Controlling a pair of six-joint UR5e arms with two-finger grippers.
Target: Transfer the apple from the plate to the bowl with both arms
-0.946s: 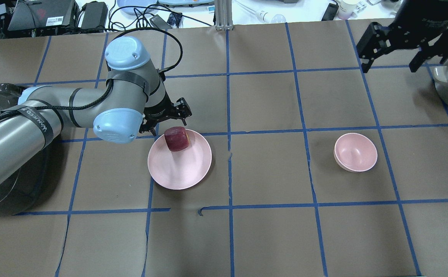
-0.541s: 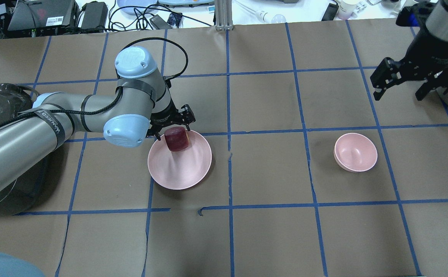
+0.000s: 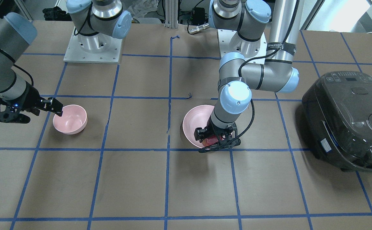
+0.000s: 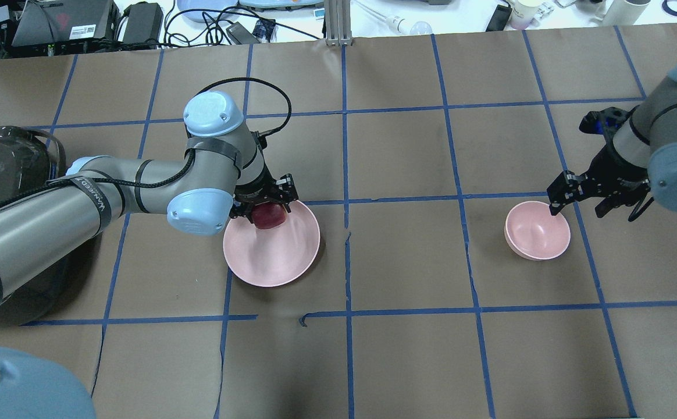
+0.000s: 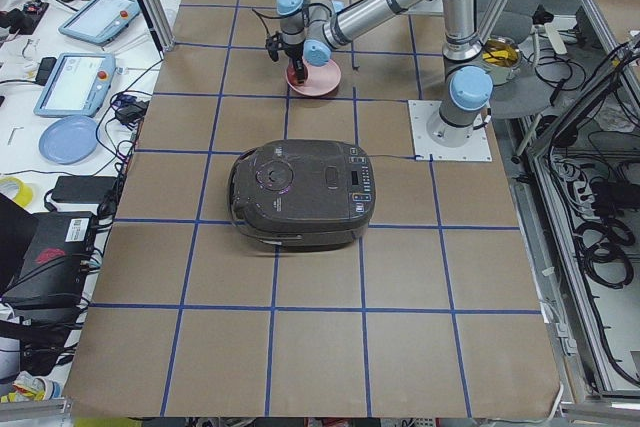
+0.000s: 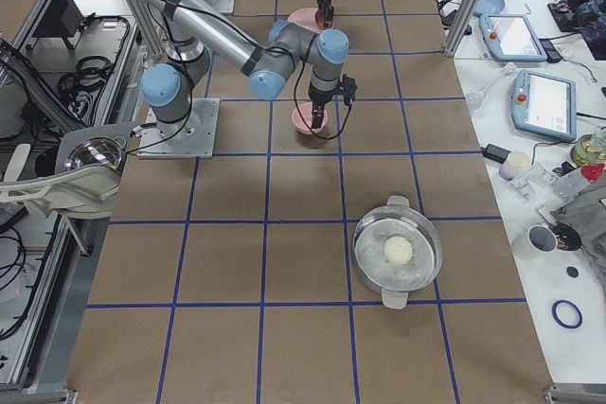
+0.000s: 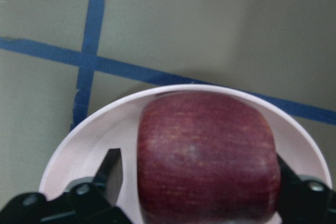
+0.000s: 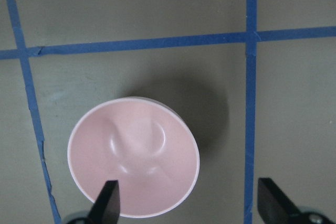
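The dark red apple [image 4: 267, 216] sits at the far edge of the wide pink plate [image 4: 274, 256]. My left gripper [image 4: 265, 205] is down around it, open. In the left wrist view the apple [image 7: 207, 156] fills the space between the fingers [image 7: 113, 174], with a narrow gap on one side. From the front the apple [image 3: 209, 141] is mostly hidden by the left gripper [image 3: 216, 142]. The small pink bowl [image 4: 536, 230] stands empty to the right. My right gripper [image 4: 578, 205] hangs open over the bowl's far right rim; the bowl also shows in the right wrist view [image 8: 134, 156].
A black rice cooker [image 3: 345, 118] stands on the robot's left end of the table, close to the left arm. A metal pot [image 6: 398, 251] with a pale ball in it stands beyond the right arm. The arm bases [image 3: 91, 48] are at the robot's edge.
My left gripper has come down and forward, and its fingers now straddle the apple. My right arm has swung in from the far right corner to just above the bowl.
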